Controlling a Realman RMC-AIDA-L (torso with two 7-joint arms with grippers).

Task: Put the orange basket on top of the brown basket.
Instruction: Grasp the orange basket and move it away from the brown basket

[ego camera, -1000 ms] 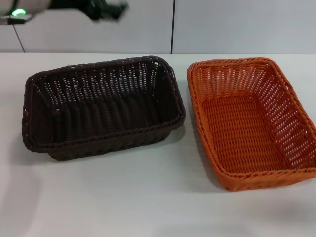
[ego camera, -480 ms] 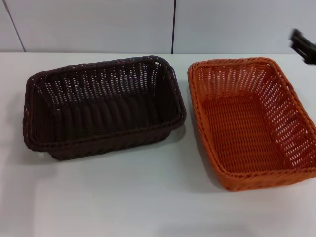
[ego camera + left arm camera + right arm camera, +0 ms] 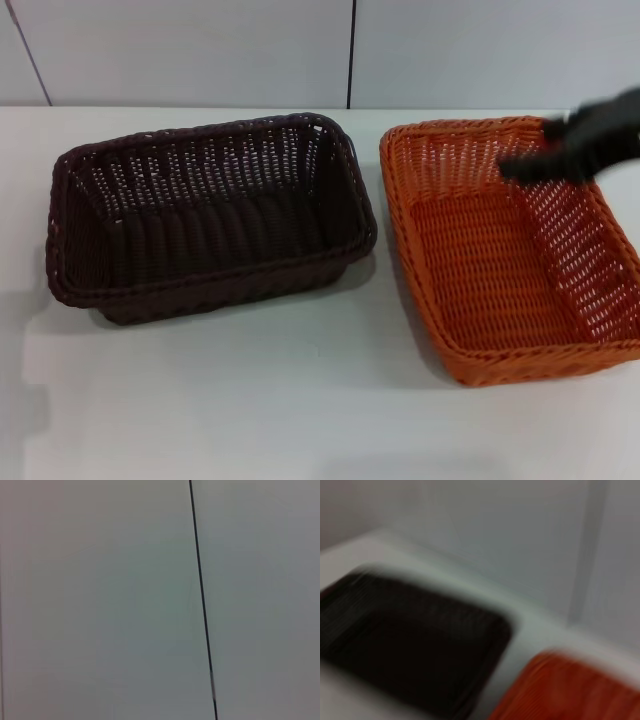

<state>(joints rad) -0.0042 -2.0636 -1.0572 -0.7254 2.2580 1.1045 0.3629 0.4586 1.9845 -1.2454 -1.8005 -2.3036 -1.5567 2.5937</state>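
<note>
The orange basket stands on the white table at the right in the head view, open side up. The brown basket stands to its left, a small gap between them. My right gripper comes in from the right edge, black and blurred, above the far right part of the orange basket. The right wrist view shows the brown basket and a corner of the orange basket. My left gripper is out of view; the left wrist view shows only a wall.
The white table has bare surface in front of both baskets. A pale panelled wall with a dark vertical seam stands behind the table.
My left arm left the top left of the head view. My right arm came in from the right edge and now reaches over the orange basket. The baskets have not moved.
</note>
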